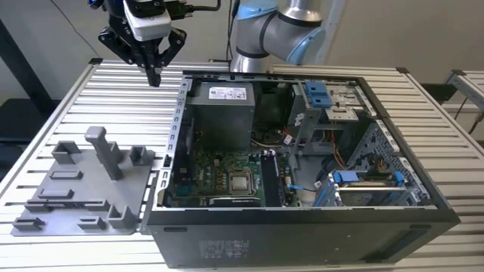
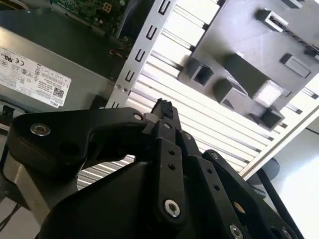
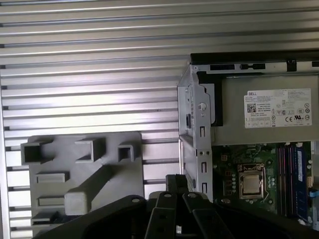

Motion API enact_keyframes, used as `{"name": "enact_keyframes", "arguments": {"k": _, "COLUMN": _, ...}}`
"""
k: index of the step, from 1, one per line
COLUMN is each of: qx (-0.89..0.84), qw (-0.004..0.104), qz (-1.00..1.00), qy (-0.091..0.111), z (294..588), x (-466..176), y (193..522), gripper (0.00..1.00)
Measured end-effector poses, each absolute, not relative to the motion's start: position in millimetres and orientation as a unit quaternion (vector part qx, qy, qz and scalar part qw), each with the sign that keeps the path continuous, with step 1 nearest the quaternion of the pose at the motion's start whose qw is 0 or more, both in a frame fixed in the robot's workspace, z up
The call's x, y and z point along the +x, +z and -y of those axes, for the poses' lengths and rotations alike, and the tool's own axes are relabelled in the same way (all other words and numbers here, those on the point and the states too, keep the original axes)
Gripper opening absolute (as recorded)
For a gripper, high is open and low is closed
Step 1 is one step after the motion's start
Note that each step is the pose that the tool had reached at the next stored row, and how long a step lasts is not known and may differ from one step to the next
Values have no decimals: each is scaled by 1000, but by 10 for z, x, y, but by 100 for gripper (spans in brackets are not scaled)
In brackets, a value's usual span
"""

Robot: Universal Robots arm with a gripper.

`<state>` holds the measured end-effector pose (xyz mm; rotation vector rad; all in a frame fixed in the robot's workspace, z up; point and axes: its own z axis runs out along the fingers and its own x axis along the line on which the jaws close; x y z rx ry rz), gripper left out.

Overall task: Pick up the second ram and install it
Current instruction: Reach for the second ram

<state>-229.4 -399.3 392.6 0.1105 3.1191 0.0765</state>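
Note:
My gripper (image 1: 155, 76) hangs high over the slatted table at the exterior view's left, beside the far corner of the open computer case (image 1: 180, 113). Its black fingers point down, pressed together, with nothing between them; both wrist views show the joined tips (image 2: 162, 107) (image 3: 174, 181). On the green board inside the case, a ram stick with a bluish label (image 3: 299, 174) stands in the long slots (image 1: 271, 177). I cannot tell whether it is the second ram. The grey fixture plate (image 1: 76, 187) carries a ram stick.
The case holds a grey power supply (image 1: 223, 107), a processor (image 1: 240, 182), blue drive brackets (image 1: 318, 96) and cables. The fixture plate's upright posts (image 1: 106, 150) rise at the exterior view's left. The arm's body (image 1: 280, 28) stands behind the case.

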Motion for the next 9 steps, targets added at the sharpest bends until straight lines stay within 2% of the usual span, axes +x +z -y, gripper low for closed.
{"name": "enact_keyframes", "arguments": {"k": 9, "qx": 35, "qw": 10, "qz": -999, "qy": 25, "z": 3998, "x": -2579, "y": 3926, "gripper": 11}}
